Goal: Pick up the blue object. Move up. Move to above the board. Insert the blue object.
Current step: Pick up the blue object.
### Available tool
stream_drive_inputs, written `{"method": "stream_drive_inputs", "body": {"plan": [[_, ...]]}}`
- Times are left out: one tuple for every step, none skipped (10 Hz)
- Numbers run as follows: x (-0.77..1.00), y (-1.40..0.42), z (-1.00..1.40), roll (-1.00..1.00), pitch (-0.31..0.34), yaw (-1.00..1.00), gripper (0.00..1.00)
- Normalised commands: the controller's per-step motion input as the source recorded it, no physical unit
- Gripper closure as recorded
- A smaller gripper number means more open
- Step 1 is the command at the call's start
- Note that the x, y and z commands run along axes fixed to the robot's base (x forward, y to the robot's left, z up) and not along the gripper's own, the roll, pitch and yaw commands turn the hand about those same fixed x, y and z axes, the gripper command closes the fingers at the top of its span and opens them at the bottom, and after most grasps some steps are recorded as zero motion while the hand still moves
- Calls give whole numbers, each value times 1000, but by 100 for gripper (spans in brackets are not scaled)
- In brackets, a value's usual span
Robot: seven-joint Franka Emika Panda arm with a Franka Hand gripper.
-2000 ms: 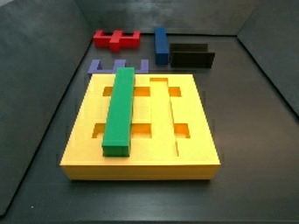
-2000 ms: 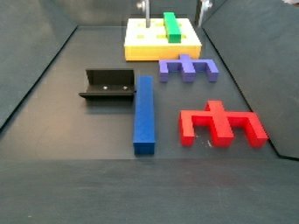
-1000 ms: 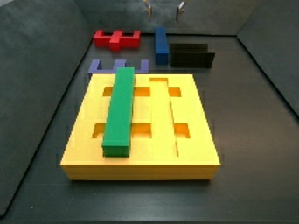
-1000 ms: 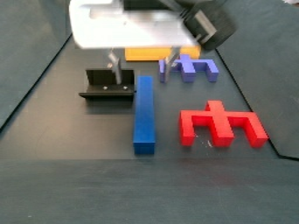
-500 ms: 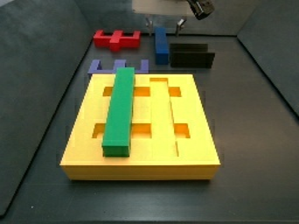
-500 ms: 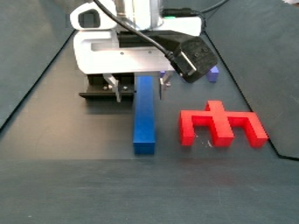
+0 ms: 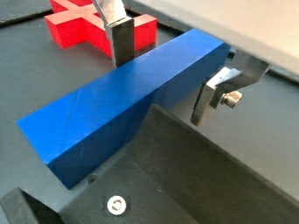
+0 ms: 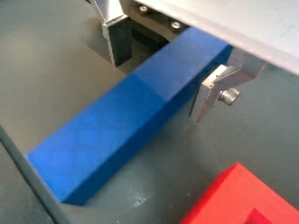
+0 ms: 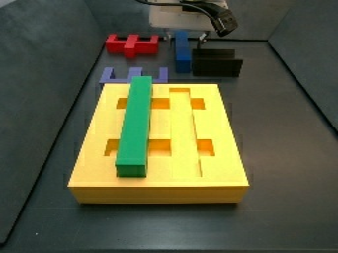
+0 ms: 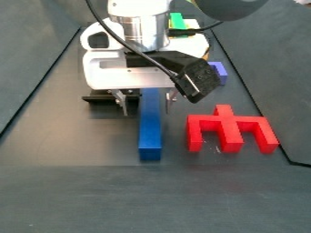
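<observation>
The blue object lies flat on the dark bench floor, its long axis running straight between the board and the opposite edge of the bench. The gripper is down over the bar's middle. Its silver fingers stand apart, one on each long side of the bar, astride its width; whether the pads touch it I cannot tell. The fixture sits just beside the bar, a red piece on its other side. A green bar rests in a board groove.
</observation>
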Motion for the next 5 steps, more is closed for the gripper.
{"method": "stream_drive_inputs", "body": {"plan": [[-97,31,-137,-43,-26,-94,0],[-66,86,-129,-36,-4,-129,0],[-91,171,-74,-61,0,-206,0],[-97,151,0,-144,-24,-229,0],[-40,86,71,-231,-123,-226,0]]}}
